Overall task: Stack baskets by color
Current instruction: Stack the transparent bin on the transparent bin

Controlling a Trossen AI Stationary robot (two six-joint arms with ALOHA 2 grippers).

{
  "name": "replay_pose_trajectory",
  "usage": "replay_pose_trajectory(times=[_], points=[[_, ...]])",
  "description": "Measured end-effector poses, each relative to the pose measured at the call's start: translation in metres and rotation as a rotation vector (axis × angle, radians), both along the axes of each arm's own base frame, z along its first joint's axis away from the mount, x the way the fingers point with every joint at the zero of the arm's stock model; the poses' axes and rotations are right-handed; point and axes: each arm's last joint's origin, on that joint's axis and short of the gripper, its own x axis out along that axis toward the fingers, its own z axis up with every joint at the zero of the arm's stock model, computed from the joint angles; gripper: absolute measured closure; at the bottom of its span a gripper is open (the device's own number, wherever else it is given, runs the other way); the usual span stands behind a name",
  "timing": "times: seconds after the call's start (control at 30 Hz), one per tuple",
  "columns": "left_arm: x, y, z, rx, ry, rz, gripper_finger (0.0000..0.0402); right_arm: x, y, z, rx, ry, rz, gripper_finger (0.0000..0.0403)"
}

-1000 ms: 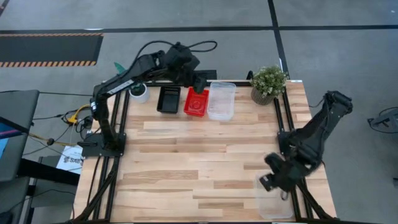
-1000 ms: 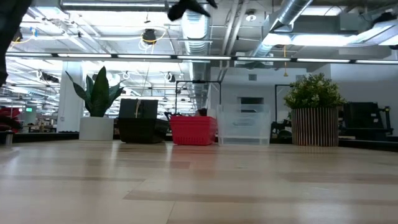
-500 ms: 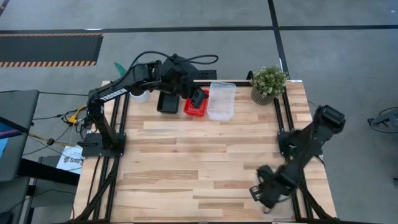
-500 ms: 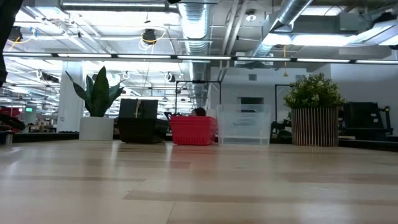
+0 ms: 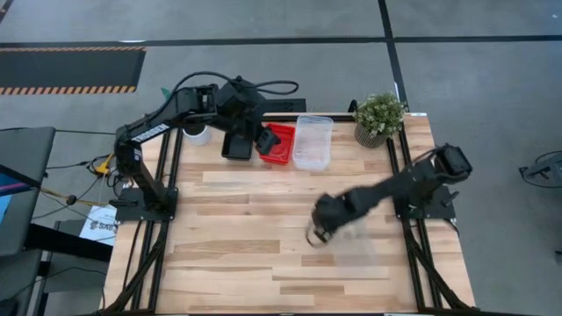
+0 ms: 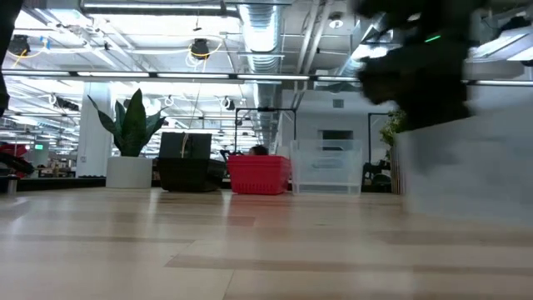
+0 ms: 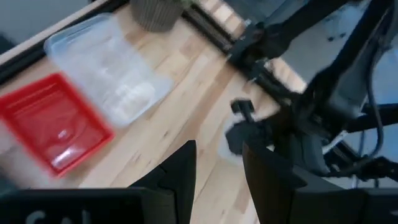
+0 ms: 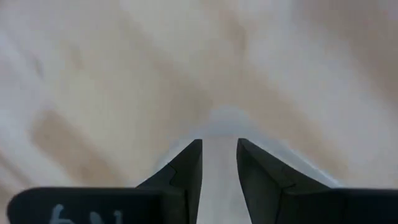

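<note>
At the table's far edge three baskets stand side by side on their bases: black (image 5: 237, 140), red (image 5: 283, 145) and clear (image 5: 313, 140). My left gripper (image 5: 266, 143) hovers above the black and red ones. It is open, with nothing between its fingers (image 7: 219, 149). My right gripper (image 5: 314, 235) reaches over the middle of the table, pointing steeply down. It is shut on another clear basket (image 5: 356, 250), which shows as a blurred pale block in the low view (image 6: 475, 167). My right gripper pinches a rim or wall of the clear basket (image 8: 221, 127) between its two fingers, coming from above. The basket trails from the fingers toward the table's right edge. Blur hides whether its underside is clear of the wood.
A bushy potted plant (image 5: 379, 117) stands at the far right corner. A spiky plant in a white pot (image 5: 198, 132) stands at the far left. Bare wood (image 5: 228, 254) lies in the near left half of the table.
My right gripper has swept fast from the near right corner toward the table's middle, sinking and rolling its wrist. It has carried the clear basket along. My left gripper has drawn a little toward the near and left edges, away from above the red basket.
</note>
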Motion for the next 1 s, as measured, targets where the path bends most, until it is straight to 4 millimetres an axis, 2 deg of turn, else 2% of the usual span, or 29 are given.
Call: replay_pose_trajectory(times=[0.13,0.23,0.37,0.5,0.57,0.63,0.77,0.87,1.0], points=[[-0.016,-0.006,0.008,0.027,0.012,0.056,0.0285,0.023,-0.052,0.003,-0.039,-0.131,-0.033,0.0281],[-0.027,-0.014,0.016,0.072,0.003,0.104,0.0285,0.035,-0.083,0.008,-0.022,-0.246,-0.09,0.0281],[-0.036,-0.026,0.02,0.15,0.012,0.199,0.0285,0.038,-0.1,0.03,0.022,-0.408,-0.111,0.0281],[-0.041,-0.038,0.016,0.202,0.071,0.272,0.0285,0.022,-0.102,0.07,0.006,-0.519,-0.121,0.0281],[-0.04,-0.046,0.01,0.19,0.093,0.286,0.0285,0.008,-0.101,0.091,-0.003,-0.55,-0.155,0.0281],[-0.036,-0.055,0.006,0.182,0.092,0.277,0.0285,-0.01,-0.097,0.104,0.014,-0.506,-0.201,0.0281],[-0.025,-0.073,-0.008,0.188,0.084,0.247,0.0285,-0.044,-0.081,0.102,0.026,-0.267,-0.266,0.0281],[-0.017,-0.08,-0.02,0.171,0.087,0.25,0.0285,-0.067,-0.069,0.09,-0.062,-0.013,-0.344,0.0281],[-0.01,-0.087,-0.034,0.136,0.1,0.245,0.0285,-0.079,-0.056,0.075,-0.17,0.219,-0.405,0.0281]])
